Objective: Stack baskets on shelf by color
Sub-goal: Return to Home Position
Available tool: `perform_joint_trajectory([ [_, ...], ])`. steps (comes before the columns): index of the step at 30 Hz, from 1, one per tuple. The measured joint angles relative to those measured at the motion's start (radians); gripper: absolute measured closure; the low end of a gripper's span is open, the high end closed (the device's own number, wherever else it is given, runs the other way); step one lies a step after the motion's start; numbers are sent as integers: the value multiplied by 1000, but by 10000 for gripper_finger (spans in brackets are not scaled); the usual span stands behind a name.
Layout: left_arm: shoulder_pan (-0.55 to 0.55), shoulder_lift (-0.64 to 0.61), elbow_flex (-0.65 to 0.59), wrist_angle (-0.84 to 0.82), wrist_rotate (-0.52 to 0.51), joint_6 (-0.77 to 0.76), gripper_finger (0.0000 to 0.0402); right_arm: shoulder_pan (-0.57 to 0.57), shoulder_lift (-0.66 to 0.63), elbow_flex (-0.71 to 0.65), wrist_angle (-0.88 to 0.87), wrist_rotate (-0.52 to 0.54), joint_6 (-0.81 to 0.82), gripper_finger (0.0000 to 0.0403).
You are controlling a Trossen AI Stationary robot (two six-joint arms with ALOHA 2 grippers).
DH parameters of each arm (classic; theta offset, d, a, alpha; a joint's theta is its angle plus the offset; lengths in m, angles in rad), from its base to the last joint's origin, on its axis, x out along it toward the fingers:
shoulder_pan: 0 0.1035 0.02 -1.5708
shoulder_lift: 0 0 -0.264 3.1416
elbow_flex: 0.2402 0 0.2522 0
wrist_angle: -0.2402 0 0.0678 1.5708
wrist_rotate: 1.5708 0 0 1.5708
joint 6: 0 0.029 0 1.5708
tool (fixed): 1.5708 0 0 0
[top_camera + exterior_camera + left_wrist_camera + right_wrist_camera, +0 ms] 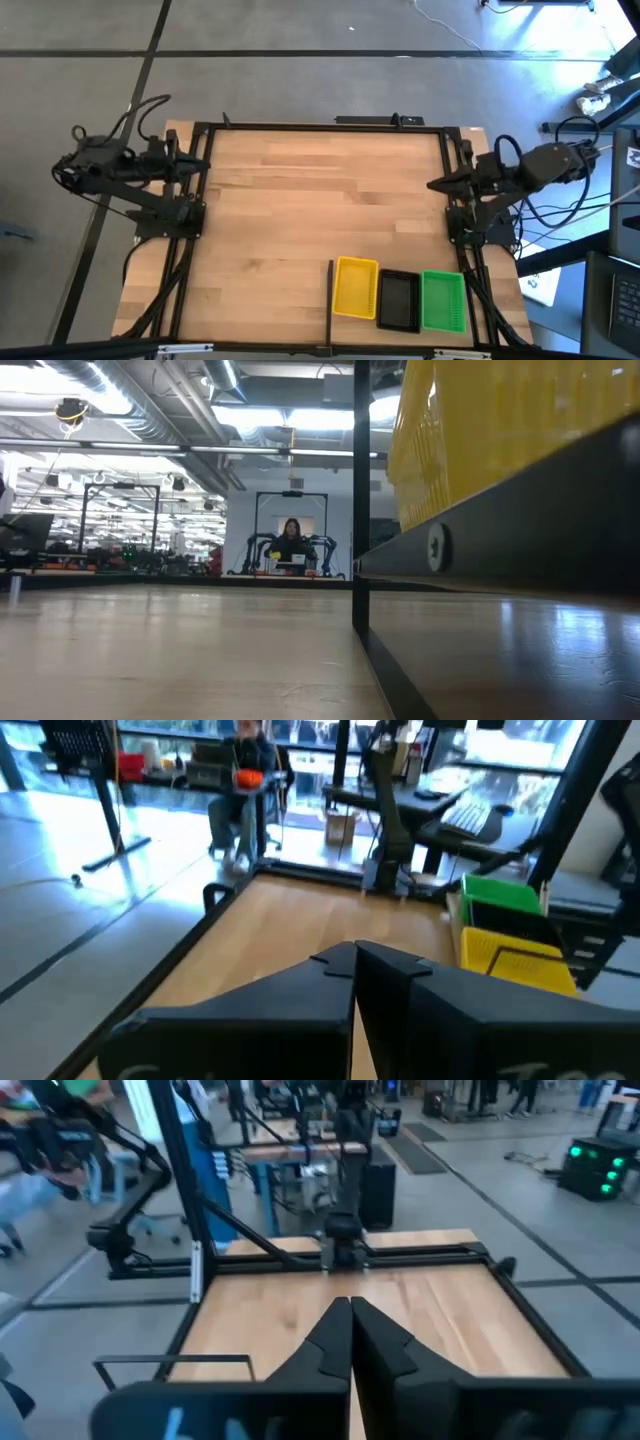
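Left arm: folded back at the left edge of the table (300,200), well apart from the baskets.
Left gripper: the left gripper (355,955) pointed across the planks; I saw its two fingers pressed together tip to tip, pinching nothing.
Right arm: folded back at the right edge of the table, farther from me than the row of baskets.
Right gripper: the right gripper (350,1305) faced the left side of the table; its fingers were pressed together as well, with nothing between them.
Yellow baskets: the yellow baskets (355,287) sat at the near edge of the table, right of centre, at the left end of the row.
Black baskets: the black baskets (398,300) sat just right of the yellow ones, in the middle of the row.
Green baskets: the green baskets (443,301) sat at the right end, close beside the black ones.
Stack count: I could not count the layers in any colour from my views.
Shelf: the shelf (352,326) carried all three colours side by side.
Black bar: the black bar (330,300) ran along the shelf's left side, just beside the yellow baskets.
Low view: the yellow lattice filled the upper right, above a dark edge band.
Room: a person (291,545) sat at a bench far behind the table.
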Motion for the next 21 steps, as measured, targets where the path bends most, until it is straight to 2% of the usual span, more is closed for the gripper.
perform_joint_trajectory([
  [8, 0, -147, -164, 159, 2, 22, 401, 0, -207, -247, 129, -18, 41, 403],
  [21, 0, -325, -322, 254, 12, 23, 401, 0, -509, -469, 176, -63, 81, 403],
])
